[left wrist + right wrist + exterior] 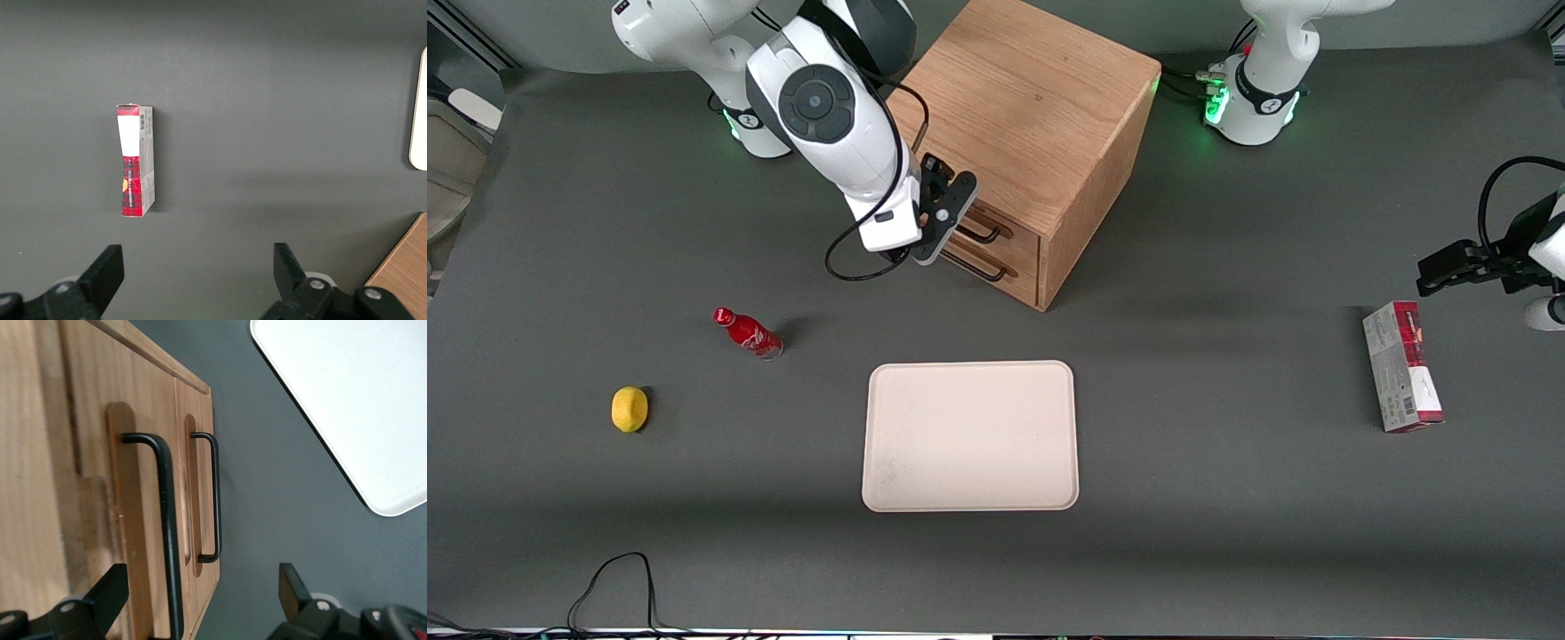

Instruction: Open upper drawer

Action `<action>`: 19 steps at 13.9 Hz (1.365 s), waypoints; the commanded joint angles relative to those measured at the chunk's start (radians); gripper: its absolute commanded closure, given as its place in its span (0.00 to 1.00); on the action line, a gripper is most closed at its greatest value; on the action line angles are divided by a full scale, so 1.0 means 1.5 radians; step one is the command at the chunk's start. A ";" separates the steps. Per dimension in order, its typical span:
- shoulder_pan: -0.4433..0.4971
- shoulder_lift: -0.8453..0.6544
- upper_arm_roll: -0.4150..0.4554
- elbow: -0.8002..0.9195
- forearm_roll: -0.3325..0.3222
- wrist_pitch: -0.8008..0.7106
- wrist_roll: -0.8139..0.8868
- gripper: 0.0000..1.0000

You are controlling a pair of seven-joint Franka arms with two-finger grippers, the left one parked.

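- Gripper hangs in front of the cabinet, fingers spread wide, holding nothing
- Upper drawer shut, its handle close by one finger, contact unclear
- Tray nearer the camera

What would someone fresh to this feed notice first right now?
Probably the oak cabinet standing farthest from the front camera, with the working arm's hand hovering open right in front of the upper drawer, its fingers straddling the black handle without closing on it. Next, the pale tray nearer the camera than the cabinet, with a red bottle and a lemon toward the working arm's end.
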State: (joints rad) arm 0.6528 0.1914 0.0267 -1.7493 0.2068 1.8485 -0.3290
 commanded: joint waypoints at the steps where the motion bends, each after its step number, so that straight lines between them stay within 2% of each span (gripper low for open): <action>1: 0.006 -0.013 -0.008 -0.027 0.015 0.027 -0.017 0.00; 11: 0.022 -0.002 -0.008 -0.089 0.014 0.096 -0.016 0.00; 19: 0.018 0.012 -0.014 -0.090 0.012 0.105 -0.017 0.00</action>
State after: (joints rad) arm 0.6693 0.2129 0.0170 -1.8742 0.2090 1.9872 -0.3306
